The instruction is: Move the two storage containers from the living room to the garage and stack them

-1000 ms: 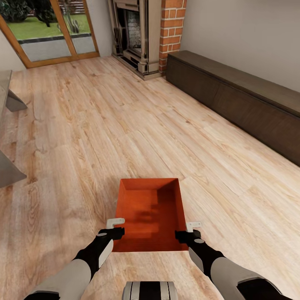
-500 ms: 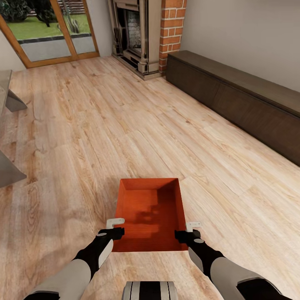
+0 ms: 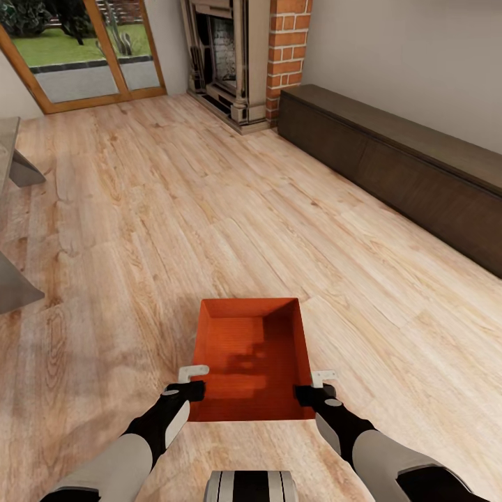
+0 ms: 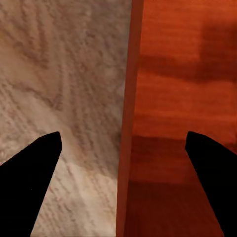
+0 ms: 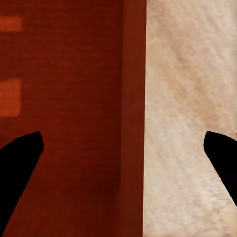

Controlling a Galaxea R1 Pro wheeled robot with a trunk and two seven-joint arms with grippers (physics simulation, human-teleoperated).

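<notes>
We see our left claw (image 3: 193,382) and right claw (image 3: 314,387) both spread, astride the red bin's (image 3: 251,355) side walls on the plank floor (image 3: 209,209) near the brick fireplace (image 3: 240,56)

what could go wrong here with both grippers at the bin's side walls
1. Both grippers are open, straddling the rims of the storage container: the left gripper over its left wall, the right gripper over its right wall. Closing unevenly could push the bin sideways on the wood floor.
2. Both grips sit at the bin's near end, so it may tip forward when lifted.
</notes>
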